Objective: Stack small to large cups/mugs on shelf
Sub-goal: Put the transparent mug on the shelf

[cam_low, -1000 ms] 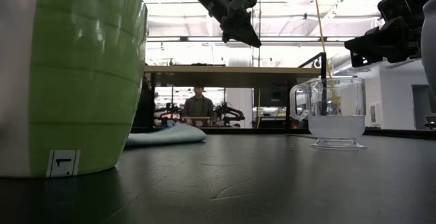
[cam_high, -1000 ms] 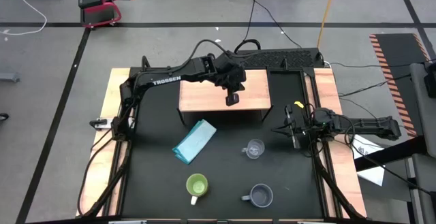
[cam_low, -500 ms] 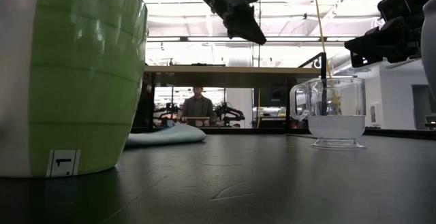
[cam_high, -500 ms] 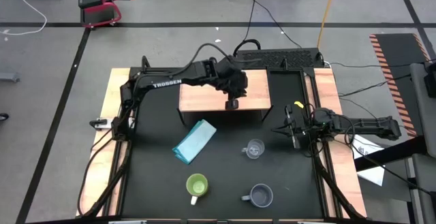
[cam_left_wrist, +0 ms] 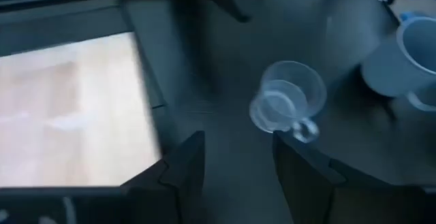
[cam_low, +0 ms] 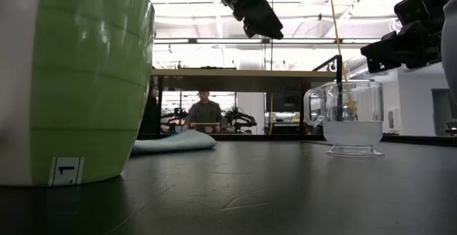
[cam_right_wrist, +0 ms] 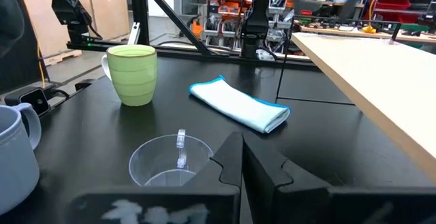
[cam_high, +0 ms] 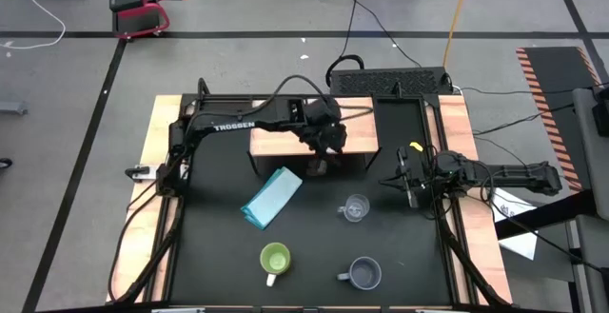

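The small clear glass cup (cam_high: 355, 208) stands upright on the black table, right of centre. The lime-green mug (cam_high: 275, 259) and the grey-blue mug (cam_high: 364, 274) stand nearer the front edge. The light-wood shelf (cam_high: 285, 134) stands at the back. My left gripper (cam_high: 319, 166) hangs in the air just past the shelf's front edge, slanting down toward the glass cup (cam_left_wrist: 286, 105). It is open (cam_left_wrist: 238, 166) and has nothing between its fingers. My right gripper (cam_high: 407, 182) rests shut at the table's right side, its shut fingers (cam_right_wrist: 242, 157) pointing at the glass cup (cam_right_wrist: 170, 159).
A folded light blue cloth (cam_high: 271, 197) lies in front of the shelf's left half, left of the glass cup. Wooden side strips (cam_high: 459, 151) run along the table's edges. Beyond the table, a person (cam_low: 205, 112) sits in the room.
My left gripper has moved from above the shelf's top toward the table's near edge, past the shelf's front edge. It has rolled and tipped further down on the way, and its fingers have opened. The cups, mugs and cloth have not moved.
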Controlling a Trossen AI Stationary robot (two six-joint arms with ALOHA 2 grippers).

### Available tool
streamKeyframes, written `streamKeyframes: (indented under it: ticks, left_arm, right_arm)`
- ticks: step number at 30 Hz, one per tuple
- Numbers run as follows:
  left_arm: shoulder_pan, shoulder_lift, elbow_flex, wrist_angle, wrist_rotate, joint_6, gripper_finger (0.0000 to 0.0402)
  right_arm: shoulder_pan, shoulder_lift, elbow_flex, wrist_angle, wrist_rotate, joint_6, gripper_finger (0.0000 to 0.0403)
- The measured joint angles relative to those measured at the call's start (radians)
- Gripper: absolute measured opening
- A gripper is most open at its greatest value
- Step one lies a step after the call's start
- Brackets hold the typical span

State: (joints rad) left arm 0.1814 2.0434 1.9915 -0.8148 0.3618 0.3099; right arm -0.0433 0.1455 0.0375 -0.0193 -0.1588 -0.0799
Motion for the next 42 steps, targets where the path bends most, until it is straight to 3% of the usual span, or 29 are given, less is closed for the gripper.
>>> streamKeyframes:
  ticks: [10,21,32,42]
  left_arm:
    - [-0.089,0.000,-0.010,0.006,-0.004,0.002,0.0166]
    - [-0.164,0.002,-0.186,0.209,-0.129,-0.083,0.0168]
    - [-0.203,0.002,-0.188,0.243,-0.051,-0.053,0.0168]
    - [-0.238,0.041,-0.189,0.354,-0.053,-0.085,0.0168]
  right_arm:
    - [0.000,0.000,0.000,0.000,0.000,-0.001,0.0000]
    - [0.000,0.000,0.000,0.001,0.000,-0.003,0.0000]
    - [0.000,0.000,0.000,0.006,0.000,0.000,0.0000]
    - [0.000,0.000,0.000,0.008,0.000,0.002,0.0000]
